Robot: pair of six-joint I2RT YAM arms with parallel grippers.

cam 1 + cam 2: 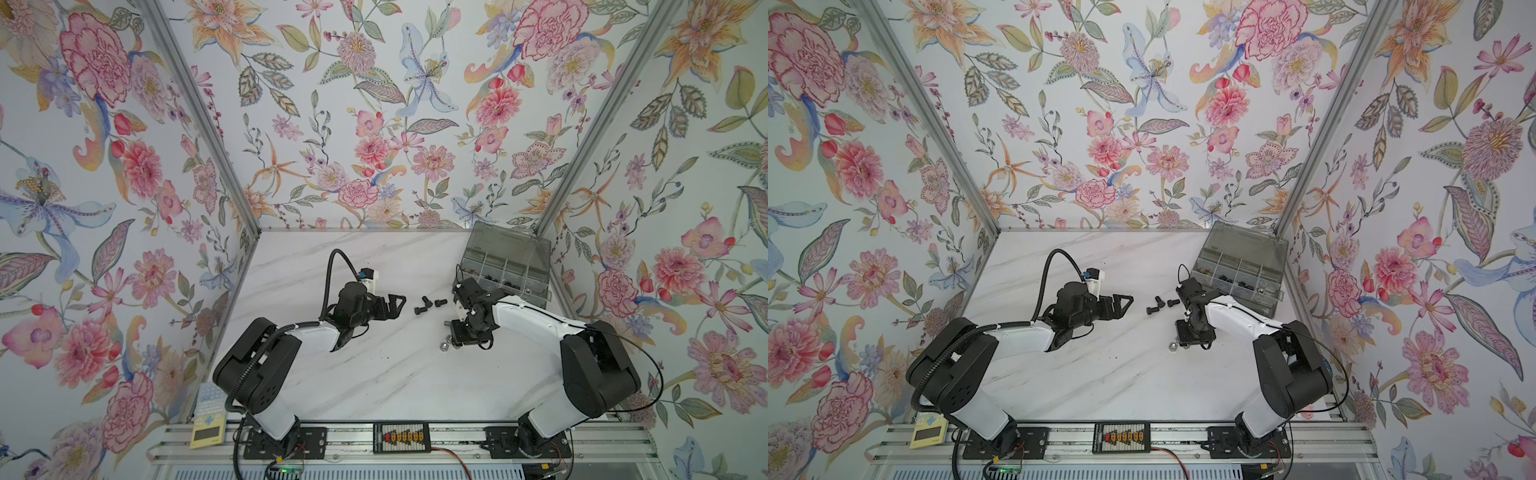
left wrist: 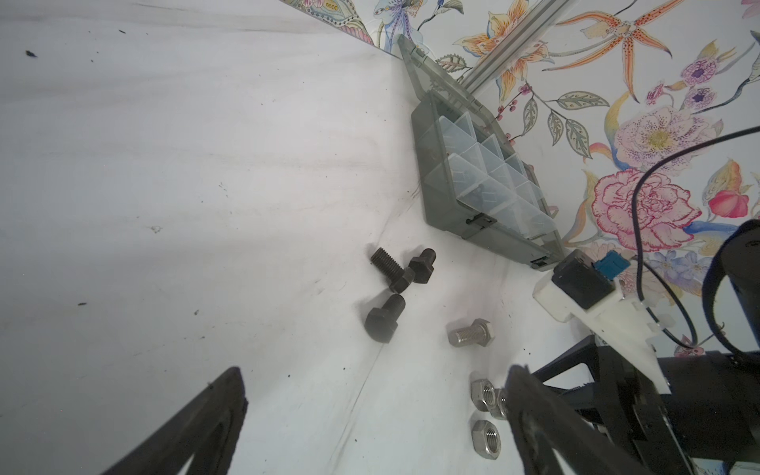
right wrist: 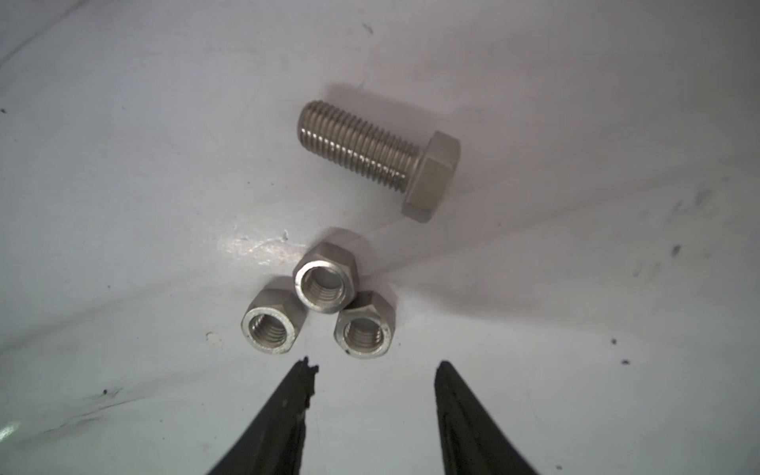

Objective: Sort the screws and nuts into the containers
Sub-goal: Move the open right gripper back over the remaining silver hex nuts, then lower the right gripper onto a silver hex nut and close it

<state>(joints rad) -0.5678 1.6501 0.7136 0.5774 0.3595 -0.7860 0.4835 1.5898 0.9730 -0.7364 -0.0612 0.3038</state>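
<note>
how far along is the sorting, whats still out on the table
Done: some dark pieces already lie in the organiser box. In hand: nothing; the open right gripper points at three silver nuts. Left: those nuts, the silver bolt and three black bolts.

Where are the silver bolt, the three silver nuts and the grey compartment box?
silver bolt [image 3: 370, 152]: right wrist view, on its threaded shaft.
silver nuts [image 3: 325, 283]: right wrist view, on the top rim of the middle nut.
compartment box [image 2: 442, 205]: left wrist view, on its grey outer wall.
</note>
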